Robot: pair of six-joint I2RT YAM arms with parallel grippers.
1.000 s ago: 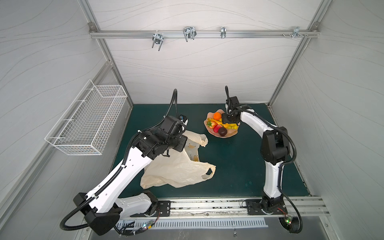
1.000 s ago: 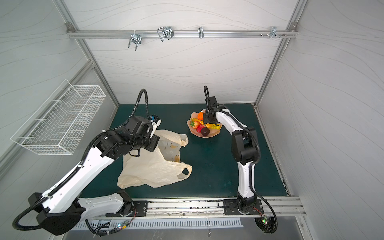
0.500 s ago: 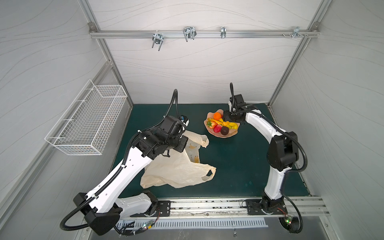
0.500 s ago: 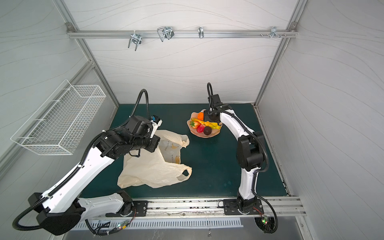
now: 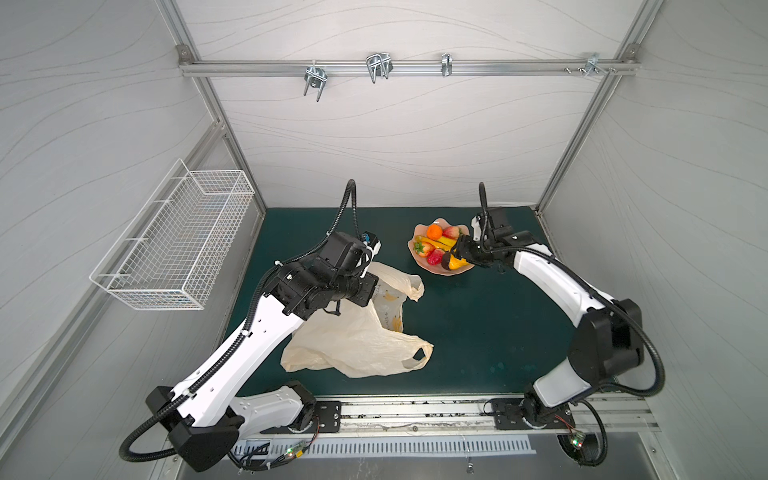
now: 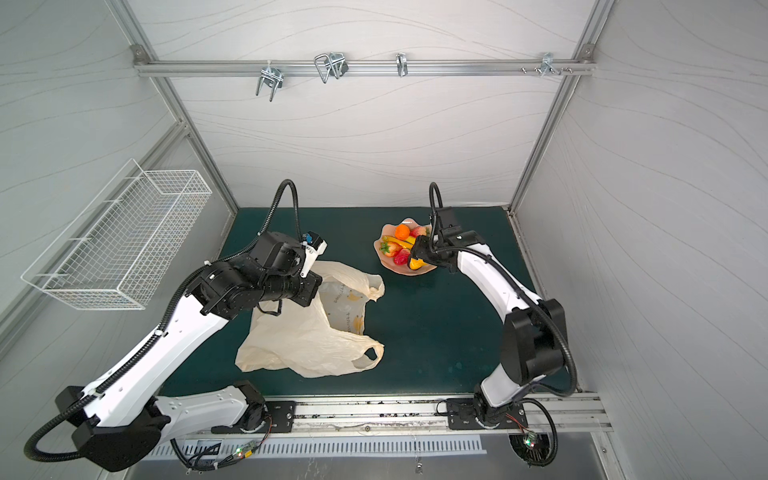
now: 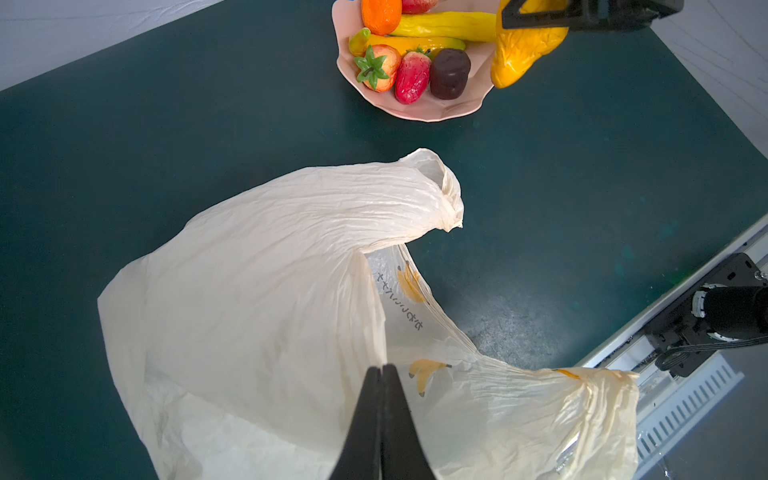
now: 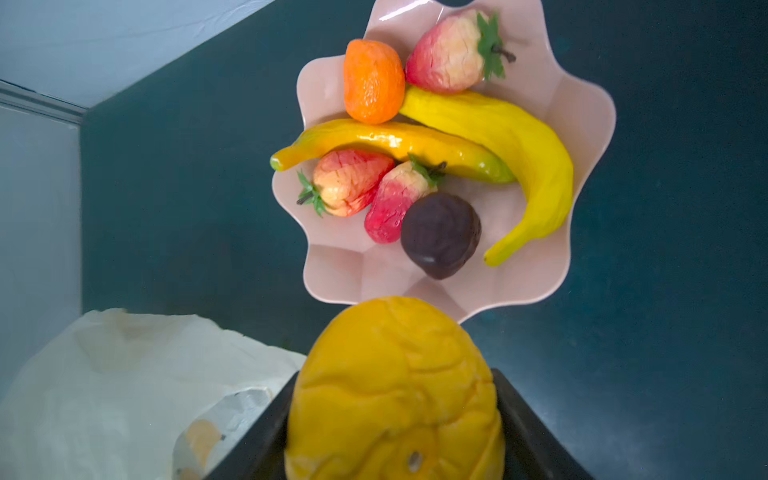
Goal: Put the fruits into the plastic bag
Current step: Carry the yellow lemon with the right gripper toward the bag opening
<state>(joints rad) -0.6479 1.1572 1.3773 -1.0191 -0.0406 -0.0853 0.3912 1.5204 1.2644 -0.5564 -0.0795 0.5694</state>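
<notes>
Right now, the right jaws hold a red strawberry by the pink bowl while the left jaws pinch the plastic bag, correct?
Not quite. The right jaws hold a wrinkled yellow-orange fruit, not a strawberry, as the right wrist view shows; the strawberries lie in the pink bowl. The rest stands: the left jaws are shut on the plastic bag.

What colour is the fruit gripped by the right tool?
The held fruit is yellow-orange; the right wrist view shows it best.
</notes>
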